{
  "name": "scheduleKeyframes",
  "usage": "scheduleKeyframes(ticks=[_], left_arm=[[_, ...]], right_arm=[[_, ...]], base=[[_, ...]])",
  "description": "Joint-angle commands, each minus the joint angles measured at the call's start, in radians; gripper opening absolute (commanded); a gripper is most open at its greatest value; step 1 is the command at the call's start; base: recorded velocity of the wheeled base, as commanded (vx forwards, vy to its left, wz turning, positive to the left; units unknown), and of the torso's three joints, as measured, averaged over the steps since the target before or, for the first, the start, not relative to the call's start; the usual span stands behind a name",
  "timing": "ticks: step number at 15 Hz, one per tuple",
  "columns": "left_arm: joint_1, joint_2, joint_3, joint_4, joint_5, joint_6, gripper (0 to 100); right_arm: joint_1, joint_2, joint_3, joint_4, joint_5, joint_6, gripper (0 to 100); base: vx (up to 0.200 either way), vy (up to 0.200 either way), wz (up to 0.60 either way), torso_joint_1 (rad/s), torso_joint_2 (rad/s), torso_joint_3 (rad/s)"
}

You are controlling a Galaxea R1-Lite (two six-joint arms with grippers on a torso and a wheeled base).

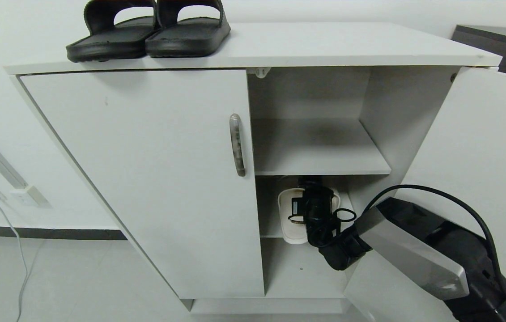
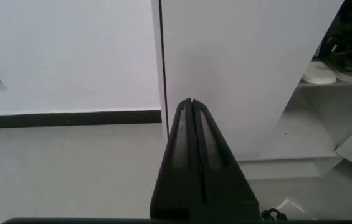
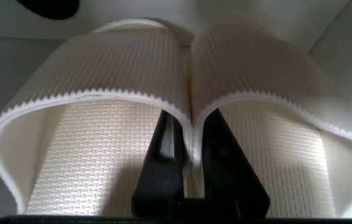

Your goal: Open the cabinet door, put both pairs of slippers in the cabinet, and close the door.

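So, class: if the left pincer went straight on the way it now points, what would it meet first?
The left pincer would likely hit the closed cabinet door near its outer edge; depth is unclear.

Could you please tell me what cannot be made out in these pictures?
Head view: pair of white ribbed foam slippers, mostly hidden by the right gripper; whether they are set down is unclear.
Head view: pair of black rubber slide slippers, far ends cut off by the top edge.
Head view: white wooden cabinet, left half hidden behind its closed left door.
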Motion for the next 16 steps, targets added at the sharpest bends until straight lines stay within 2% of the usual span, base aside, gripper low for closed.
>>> scheduleKeyframes(ticks=[1,7,16], left_arm=[[0.000,0.000,0.000,0.000,0.000,0.000,0],[0.000,0.000,0.000,0.000,-0.001,-0.007,0],[0.000,0.000,0.000,0.000,0.000,-0.007,0]], right_arm=[[-0.008,0.026,-0.034,0.001,-0.001,-0.007,0],[-0.029,0.069,-0.114,0.024,-0.011,-0.007,0],[-0.034,0.075,-0.117,0.041,-0.013,-0.006,0]], base=[[0.000,0.000,0.00,0.000,0.00,0.000],[0.000,0.000,0.00,0.000,0.00,0.000],[0.000,0.000,0.00,0.000,0.00,0.000]])
